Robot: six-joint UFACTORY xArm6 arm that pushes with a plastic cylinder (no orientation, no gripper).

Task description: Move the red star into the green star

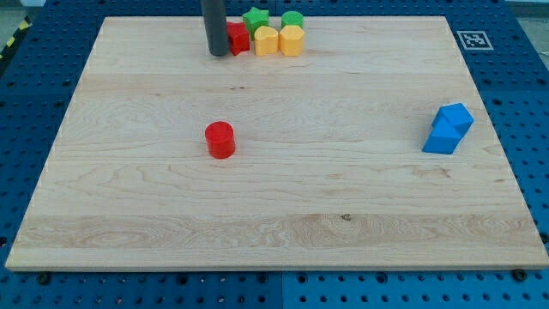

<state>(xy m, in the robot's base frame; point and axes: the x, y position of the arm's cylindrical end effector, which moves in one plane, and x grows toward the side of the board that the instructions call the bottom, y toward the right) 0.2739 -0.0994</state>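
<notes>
The red star sits near the view's top edge of the wooden board, partly hidden by my rod. The green star lies just above and to the right of it, the two touching or nearly so. My tip rests against the red star's left side.
Two yellow blocks stand in a row right of the red star, with a green block behind them. A red cylinder stands left of centre. Two blue blocks sit together at the view's right.
</notes>
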